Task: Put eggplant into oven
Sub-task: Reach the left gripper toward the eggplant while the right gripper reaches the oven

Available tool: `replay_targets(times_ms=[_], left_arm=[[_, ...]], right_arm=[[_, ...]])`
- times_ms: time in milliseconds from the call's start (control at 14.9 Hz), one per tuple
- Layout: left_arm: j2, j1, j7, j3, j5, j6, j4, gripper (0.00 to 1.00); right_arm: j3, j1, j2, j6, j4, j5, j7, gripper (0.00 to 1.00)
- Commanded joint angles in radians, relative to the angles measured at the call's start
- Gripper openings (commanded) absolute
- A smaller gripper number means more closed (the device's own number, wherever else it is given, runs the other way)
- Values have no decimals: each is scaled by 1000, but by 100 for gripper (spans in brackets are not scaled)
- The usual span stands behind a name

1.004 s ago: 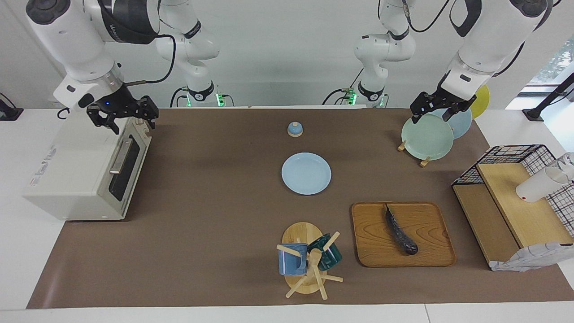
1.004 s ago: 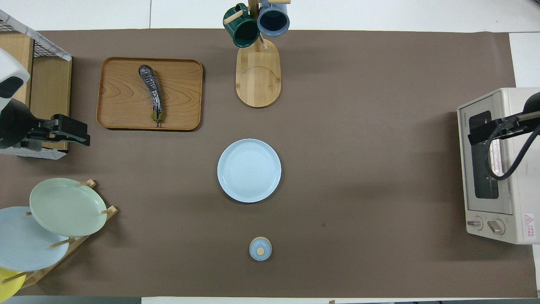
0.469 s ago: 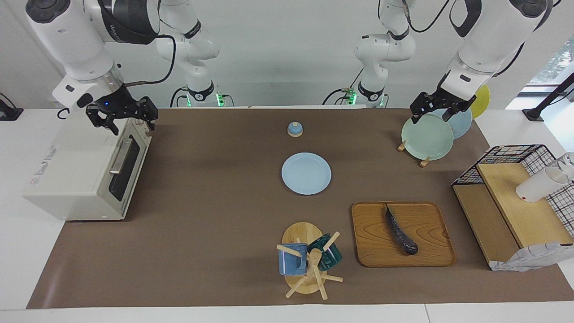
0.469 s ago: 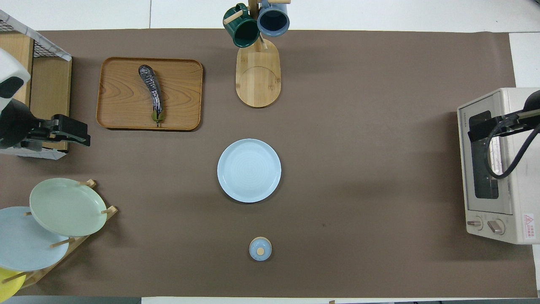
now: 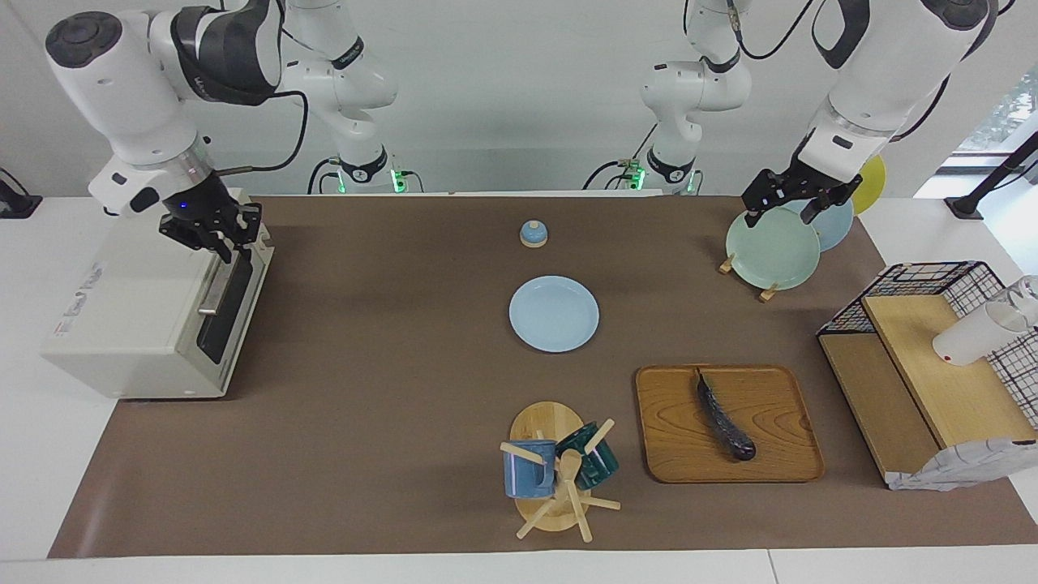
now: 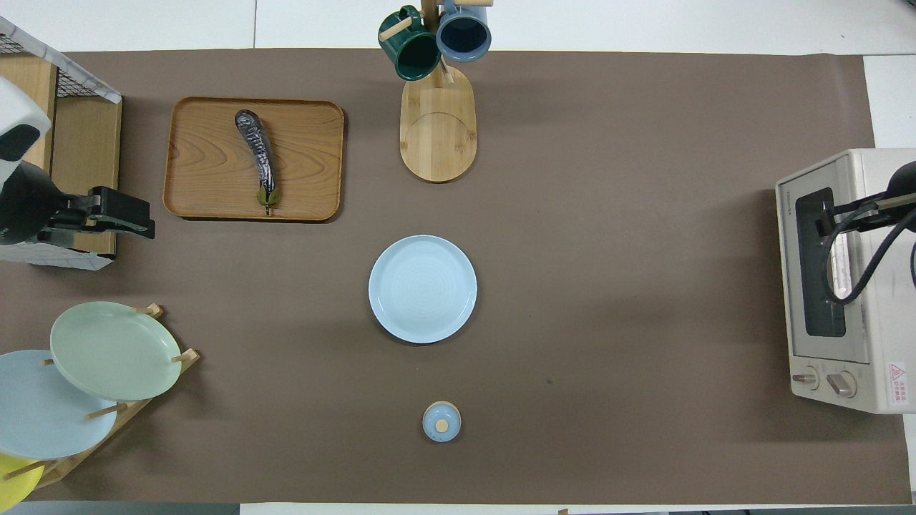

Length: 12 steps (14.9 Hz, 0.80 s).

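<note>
Brown matting covers the white table (image 5: 405, 389), with a pale wall at the robots' end. At the right arm's end stands the boxy cream-white toaster oven (image 5: 154, 312) with its dark glass door shut and a metal bar handle along the door's top edge. The right gripper (image 5: 212, 235) hangs low over the oven's top front edge, just above the handle; its jaws are partly open. Toward the left arm's end, the long, slim, dark purple eggplant (image 5: 724, 418) lies on a rectangular wooden tray (image 5: 778, 462), its greenish stem tip pointing toward the robots. The left gripper (image 5: 799, 199) hovers between the tray and the pale green plate (image 5: 772, 247) standing in a wooden plate rack, with its jaws apart. A round light blue plate (image 5: 554, 314) lies flat mid-table, and a small blue knobbed lid (image 5: 533, 234) sits nearer to the robots than it. Farther from the robots than the plate, a wooden mug tree (image 5: 550, 478) carries a blue mug and a dark green mug. A black wire-mesh wooden rack (image 5: 924, 357) stands beside the tray at the left arm's end.
</note>
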Motion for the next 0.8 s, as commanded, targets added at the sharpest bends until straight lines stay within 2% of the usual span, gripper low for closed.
replay_targets(times_ms=[0,201,335,736], left_arm=[[-2,3,-2,-1,-18,52,-27,100],[48,12,-2,0,-44,93,-15,100],[114,9,-2,0,-42,144,-3,100],[398,4,-1,-1,-36,300,106,100]], right_arm=[[2,-39,-42,94,-126,-48,15,0],[2,-53,-39,128,-178,-84,33,0],[4,-59,-39,134,-195,-128,33,0],[5,-62,-39,154,-228,-136,32,0]])
